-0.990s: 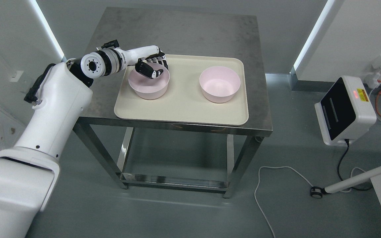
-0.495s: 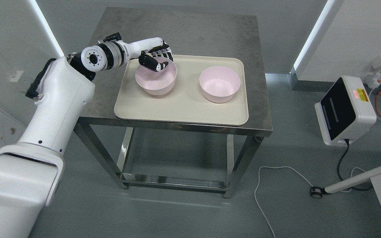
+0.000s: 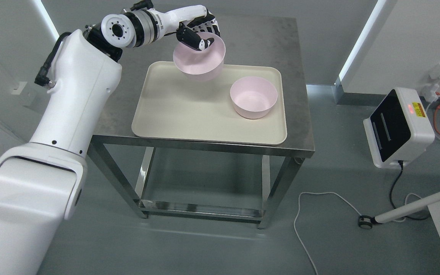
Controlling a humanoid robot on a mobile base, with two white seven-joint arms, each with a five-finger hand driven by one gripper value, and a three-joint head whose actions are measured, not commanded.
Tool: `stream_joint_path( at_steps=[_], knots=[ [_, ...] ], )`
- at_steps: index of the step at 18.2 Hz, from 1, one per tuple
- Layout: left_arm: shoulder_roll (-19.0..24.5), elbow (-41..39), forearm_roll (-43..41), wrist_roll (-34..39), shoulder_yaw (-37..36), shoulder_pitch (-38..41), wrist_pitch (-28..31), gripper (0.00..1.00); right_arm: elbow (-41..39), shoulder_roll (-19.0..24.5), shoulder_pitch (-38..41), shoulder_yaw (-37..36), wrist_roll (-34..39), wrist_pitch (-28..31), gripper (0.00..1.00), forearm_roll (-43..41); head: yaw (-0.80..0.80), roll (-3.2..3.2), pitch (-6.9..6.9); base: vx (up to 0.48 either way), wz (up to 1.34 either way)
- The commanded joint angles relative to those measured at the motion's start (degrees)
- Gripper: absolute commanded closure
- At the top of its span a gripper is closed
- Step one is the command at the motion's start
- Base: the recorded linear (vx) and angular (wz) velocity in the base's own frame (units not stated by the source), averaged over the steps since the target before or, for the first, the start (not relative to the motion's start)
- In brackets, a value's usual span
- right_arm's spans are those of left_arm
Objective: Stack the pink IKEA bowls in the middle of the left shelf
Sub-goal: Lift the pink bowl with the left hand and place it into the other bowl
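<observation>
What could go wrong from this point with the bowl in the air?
The left hand pinches the lifted bowl only at its far rim, thumb inside, and the bowl hangs tilted, so it could slip or swing. If it drops, it may strike the second bowl or the tray below.

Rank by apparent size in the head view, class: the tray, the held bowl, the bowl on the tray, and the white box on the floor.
1. Tray
2. White box
3. Held bowl in the left hand and bowl on the tray: alike; the held one looks larger only because it is lifted nearer the camera.
</observation>
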Motion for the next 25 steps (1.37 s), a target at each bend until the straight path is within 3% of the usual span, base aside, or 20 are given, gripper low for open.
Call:
stream_joint_path(
  at_steps=[1,4,12,22,23,24,25],
  knots=[
    [-3.3,-7.0,0.2,0.8,-15.5,-1.6,0.5,1.0,-1.9,-1.0,1.7,-0.6,0.0,-0.1,0.0,0.0,0.0,0.0,0.0,0.0,0.0],
    [-3.3,-7.2,1.6,4.8,-23.2,-1.6,0.6,0.99,-1.9,-1.0,1.7,-0.6,0.0,-0.1,0.0,0.0,0.0,0.0,0.0,0.0,0.0],
    [-3.3,-6.8,6.3,14.6,-33.6,-1.7,3.0,0.99,-1.9,-1.0,1.7,-0.6,0.0,0.0,0.0,0.0,0.0,0.0,0.0,0.0,0.0],
    [-3.3,-3.3,6.1,15.0,-33.7,-1.6,3.2,0.95,-1.9,-1.0,1.7,-0.6,0.0,-0.1,0.0,0.0,0.0,0.0,0.0,0.0,0.0],
    [-3.3,-2.8,6.1,15.0,-33.5,-1.5,3.0,0.92,-1.9,-1.0,1.7,-0.6,0.0,0.0,0.0,0.0,0.0,0.0,0.0,0.0,0.0],
    [-3.3,-2.6,6.1,15.0,-33.2,-1.5,2.8,0.81,-1.9,-1.0,1.7,-0.6,0.0,0.0,0.0,0.0,0.0,0.0,0.0,0.0,0.0],
    [-3.3,-2.6,5.9,15.0,-33.0,-1.5,2.8,0.62,-1.9,-1.0,1.7,-0.6,0.0,0.0,0.0,0.0,0.0,0.0,0.0,0.0,0.0]
  ],
)
